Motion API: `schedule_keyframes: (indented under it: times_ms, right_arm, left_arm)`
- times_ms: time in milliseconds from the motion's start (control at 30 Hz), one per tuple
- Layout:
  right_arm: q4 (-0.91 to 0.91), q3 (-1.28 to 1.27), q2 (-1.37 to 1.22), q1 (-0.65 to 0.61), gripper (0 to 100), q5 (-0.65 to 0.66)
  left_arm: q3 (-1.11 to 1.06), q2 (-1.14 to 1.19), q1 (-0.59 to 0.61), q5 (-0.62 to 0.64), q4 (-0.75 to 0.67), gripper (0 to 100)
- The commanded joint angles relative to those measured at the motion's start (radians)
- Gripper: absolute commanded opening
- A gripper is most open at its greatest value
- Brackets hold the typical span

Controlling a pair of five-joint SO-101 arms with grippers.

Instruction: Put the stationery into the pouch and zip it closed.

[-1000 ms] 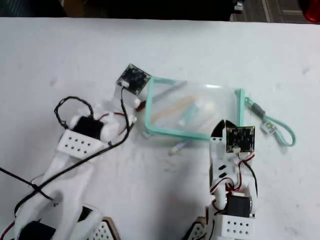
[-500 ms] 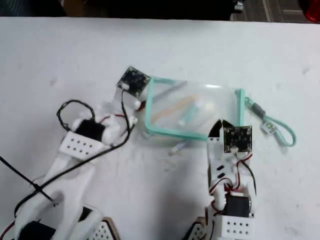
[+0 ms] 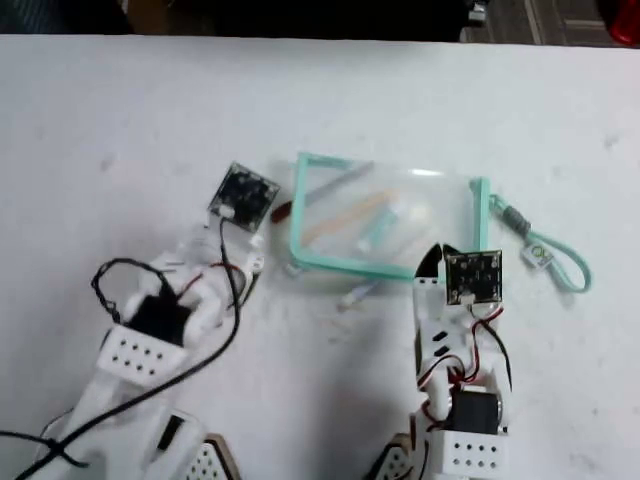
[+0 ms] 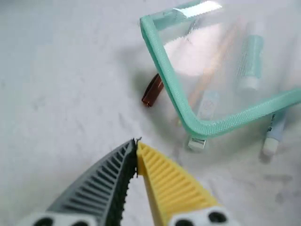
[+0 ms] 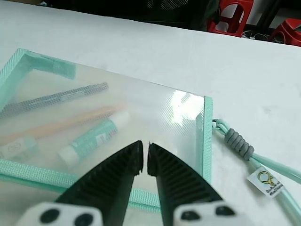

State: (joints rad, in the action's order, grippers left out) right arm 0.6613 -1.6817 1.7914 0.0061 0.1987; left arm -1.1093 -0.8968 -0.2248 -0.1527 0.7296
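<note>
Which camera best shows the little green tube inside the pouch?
The right wrist view: the green tube lies close and whole, white cap included. The high view shows it small inside the pouch; the left wrist view, farther off beyond the pouch's border.

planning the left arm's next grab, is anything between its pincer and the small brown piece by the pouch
Nothing visible: bare white table separates the shut left pincer from the small brown piece beside the teal-edged clear pouch.
</note>
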Motion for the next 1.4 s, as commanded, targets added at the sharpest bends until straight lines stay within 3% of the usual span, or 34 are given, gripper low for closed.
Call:
schedule_keyframes:
  times_ms: [0, 400, 533, 700, 900, 1100, 1200, 1367]
  right_arm:
    - [0.008, -0.002, -0.004, -0.004, 2.3, 0.046]
    - [0.154, 0.172, -0.015, -0.008, 2.3, 0.127]
    - [0.197, 0.321, -0.142, -0.008, 2.3, 0.149]
    - [0.222, 0.615, -0.515, 0.012, 2.4, 0.216]
    - [0.271, 1.066, -1.066, 0.2, 3.6, 0.276]
    - [0.389, 1.47, -1.595, 0.272, 27.6, 0.334]
    - [0.479, 1.656, -1.805, 0.251, 24.3, 0.411]
    - [0.55, 1.892, -2.083, 0.263, 15.7, 0.416]
  left_arm:
    - [-0.003, -0.056, -0.007, -0.012, -0.051, 2]
    - [-0.011, -0.028, 0.036, -0.011, -0.091, 2]
    - [-0.011, -0.03, 0.03, -0.011, -0.086, 2]
    - [-0.012, -0.03, 0.03, -0.011, -0.086, 2]
    - [-0.012, -0.025, 0.03, -0.011, -0.087, 2]
    - [-0.012, -0.024, 0.028, -0.011, -0.091, 2]
    - [-0.012, -0.024, 0.028, -0.011, -0.092, 2]
    - [-0.012, -0.024, 0.028, -0.011, -0.092, 2]
